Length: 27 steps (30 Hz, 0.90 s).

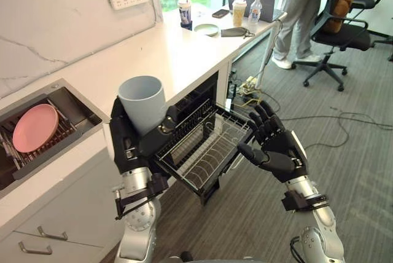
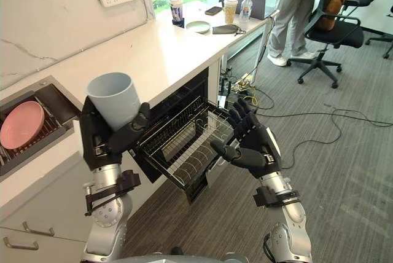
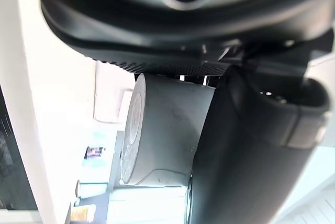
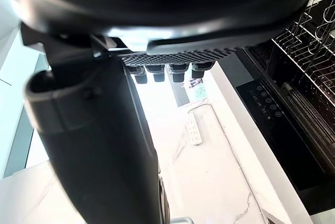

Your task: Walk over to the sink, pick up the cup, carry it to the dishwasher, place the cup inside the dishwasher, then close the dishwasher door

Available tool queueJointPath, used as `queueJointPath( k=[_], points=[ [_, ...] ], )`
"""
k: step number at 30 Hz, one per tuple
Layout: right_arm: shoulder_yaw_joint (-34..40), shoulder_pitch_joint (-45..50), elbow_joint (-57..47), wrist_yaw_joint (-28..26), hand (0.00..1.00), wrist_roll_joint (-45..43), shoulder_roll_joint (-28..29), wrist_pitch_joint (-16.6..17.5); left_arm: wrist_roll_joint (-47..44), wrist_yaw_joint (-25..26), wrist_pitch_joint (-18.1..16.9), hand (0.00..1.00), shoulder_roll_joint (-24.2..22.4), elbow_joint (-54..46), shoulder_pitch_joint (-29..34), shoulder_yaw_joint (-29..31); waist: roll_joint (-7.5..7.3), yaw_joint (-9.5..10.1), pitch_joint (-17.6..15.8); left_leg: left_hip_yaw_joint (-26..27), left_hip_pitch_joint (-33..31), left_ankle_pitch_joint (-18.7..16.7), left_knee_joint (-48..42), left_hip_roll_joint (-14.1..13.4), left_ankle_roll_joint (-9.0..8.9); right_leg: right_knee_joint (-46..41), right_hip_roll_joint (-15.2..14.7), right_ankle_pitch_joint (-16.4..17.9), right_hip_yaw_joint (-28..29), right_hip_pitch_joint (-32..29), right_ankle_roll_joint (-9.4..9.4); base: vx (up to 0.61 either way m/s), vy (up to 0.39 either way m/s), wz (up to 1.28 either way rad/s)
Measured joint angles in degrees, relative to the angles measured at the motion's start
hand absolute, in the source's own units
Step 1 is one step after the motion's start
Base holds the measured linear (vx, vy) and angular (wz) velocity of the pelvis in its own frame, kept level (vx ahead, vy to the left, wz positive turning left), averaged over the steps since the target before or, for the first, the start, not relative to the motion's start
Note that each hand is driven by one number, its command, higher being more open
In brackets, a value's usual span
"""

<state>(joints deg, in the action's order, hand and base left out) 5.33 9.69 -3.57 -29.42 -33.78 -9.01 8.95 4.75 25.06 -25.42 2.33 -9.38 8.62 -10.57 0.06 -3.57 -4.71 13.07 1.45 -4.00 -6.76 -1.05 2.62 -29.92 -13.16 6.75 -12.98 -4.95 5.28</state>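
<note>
The grey cup (image 1: 143, 103) is held upright in the left hand (image 1: 132, 143), fingers (image 2: 138, 121) curled round its base, just beside the dishwasher's (image 1: 202, 91) pulled-out wire rack (image 1: 202, 146). The right hand (image 1: 279, 152) is seen empty at the rack's outer edge, fingers straight and spread. Farther off, a pink plate (image 1: 35, 128) is seen in the sink (image 1: 80, 112).

The cup (image 1: 142, 103) looks like smooth matt plastic. The rack (image 1: 206, 146) beside it is thin shiny metal wire. Behind the rack, the counter (image 1: 172, 54) is polished white stone, without veins. Right of the rack, the floor (image 1: 350, 177) is rough grey carpet.
</note>
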Motion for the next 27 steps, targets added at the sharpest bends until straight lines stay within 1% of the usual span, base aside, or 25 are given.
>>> queueJointPath(
  k=[2, 3, 4, 5, 6, 7, 8, 11, 14, 17, 19, 22, 27],
  points=[
    [-2.15, -1.40, -0.18, -1.34, 1.00, -0.43, 0.40, 0.05, 1.19, 0.94, 0.56, 0.00, 1.64, 1.04, -0.30, 0.00, -1.18, -0.37, 0.83, 0.57, -0.57, -0.50, -0.11, -0.18, -0.36, 8.52, 0.24, -0.20, -0.96, -0.32, -0.16, 0.06, 0.034, -0.11],
    [-3.49, -1.82, -0.51, -2.02, 1.00, -0.39, 0.56, 0.05, 2.10, 1.79, 1.32, 0.00, 2.47, 1.58, -0.67, 0.05, -1.79, -0.31, 0.95, 0.81, -1.01, -0.72, -0.37, -0.29, -0.70, 15.06, 0.81, -1.27, -1.08, -0.21, 0.42, 0.04, -0.013, -0.14],
    [-4.18, -1.83, -0.78, -2.27, 1.00, -0.35, 0.57, 0.02, 2.32, 2.45, 1.60, 0.00, 2.82, 2.05, -0.75, 0.00, -2.19, -0.19, 1.17, 0.99, -1.13, -0.81, -0.59, -0.32, -0.85, 17.85, 1.08, -2.83, -0.93, -0.02, 0.46, 0.07, -0.042, -0.12],
    [-5.53, -1.82, -1.53, -2.82, 1.00, -0.35, 0.70, 0.01, 3.58, 3.98, 2.28, 0.00, 3.62, 3.22, -0.82, 0.06, -2.65, -0.15, 1.32, 1.09, -1.47, -1.46, -1.56, -0.06, -1.35, 21.26, 1.42, -7.47, -0.44, 0.50, 0.02, 0.07, -0.063, -0.05],
    [-6.08, -1.82, -1.98, -3.00, 1.00, -0.37, 0.77, 0.01, 4.00, 4.67, 2.84, 0.00, 4.00, 3.66, -0.85, 0.06, -3.08, -0.19, 1.33, 1.05, -1.53, -1.97, -2.29, 0.30, -1.62, 22.16, 1.37, -9.59, -0.05, 0.84, 0.60, 0.11, -0.150, -0.04],
    [-6.28, -1.84, -2.51, -3.14, 1.00, -0.39, 0.52, 0.01, 5.34, 5.58, 3.69, 0.00, 3.21, 5.55, -0.97, -0.02, -2.21, 0.09, 1.36, 0.93, -1.69, -2.89, -3.38, -0.54, -2.35, 24.29, 2.23, -9.69, -0.47, 2.38, 0.97, 0.12, -0.154, 0.03],
    [-6.22, -1.92, -2.96, -2.84, 1.00, -0.82, 0.47, 0.01, 7.01, 6.14, 4.43, 0.00, 2.68, 6.37, -1.01, -0.21, -1.80, 0.18, 1.59, 0.52, -1.83, -3.10, -3.72, -1.41, -2.65, 26.58, 3.13, -10.35, -1.22, 3.54, 0.48, 0.12, -0.145, 0.02],
    [-6.18, -3.31, -5.14, -1.86, 1.00, -2.44, -0.07, 0.01, 11.11, 7.61, 5.65, 0.00, 1.70, 6.98, -1.46, -1.95, -1.85, 0.69, 1.73, 0.50, -2.39, -3.69, -4.43, -3.19, -3.75, 30.09, 5.29, -11.44, -1.51, 4.78, -0.50, 0.08, -0.111, -0.05],
    [-6.85, -5.43, -7.20, -1.33, 1.00, -3.17, -0.08, 0.01, 14.26, 8.13, 6.43, 0.00, 1.36, 7.03, -2.02, -3.08, -1.83, 0.71, 1.81, 1.16, -2.39, -4.14, -4.60, -4.10, -4.39, 31.37, 6.41, -11.83, -0.96, 5.06, -0.91, 0.06, -0.075, -0.14],
    [-7.67, -6.14, -8.63, -1.11, 1.00, -3.23, -0.06, -0.01, 17.81, 9.15, 6.45, 0.00, 1.23, 7.08, -3.27, -3.63, -1.81, 0.82, 1.88, 1.67, -2.17, -4.27, -4.28, -4.24, -4.49, 32.01, 6.67, -12.07, -0.46, 5.14, -0.98, 0.03, -0.028, -0.10],
    [-8.23, -6.33, -8.64, -1.04, 1.00, -3.23, -0.06, -0.25, 18.46, 10.07, 6.45, 0.00, 1.24, 7.09, -4.12, -4.29, -1.80, 0.89, 1.89, 1.96, -1.81, -4.26, -3.85, -4.05, -4.48, 32.45, 6.79, -12.39, -0.15, 5.38, -0.94, 0.00, -0.006, -0.08],
    [-8.75, -6.33, -8.64, 0.64, 1.00, -3.21, -0.05, -1.65, 19.68, 11.50, 6.33, 0.00, 1.25, 7.10, -4.40, -4.91, -1.75, 1.01, 2.11, 2.30, -1.07, -4.24, -3.28, -3.69, -4.38, 33.01, 6.58, -12.71, 0.14, 5.98, -0.81, -0.02, 0.007, -0.04],
    [-10.36, -6.33, -8.64, 3.43, 1.00, -1.07, -0.06, -1.99, 20.30, 13.29, 6.32, 0.00, 1.33, 7.25, -4.40, -6.61, -1.74, 1.03, 2.49, 2.47, -0.73, -3.85, -2.43, -3.25, -4.03, 33.02, 6.27, -12.80, 0.30, 5.97, -0.69, -0.04, -0.001, -0.01]
  ],
)
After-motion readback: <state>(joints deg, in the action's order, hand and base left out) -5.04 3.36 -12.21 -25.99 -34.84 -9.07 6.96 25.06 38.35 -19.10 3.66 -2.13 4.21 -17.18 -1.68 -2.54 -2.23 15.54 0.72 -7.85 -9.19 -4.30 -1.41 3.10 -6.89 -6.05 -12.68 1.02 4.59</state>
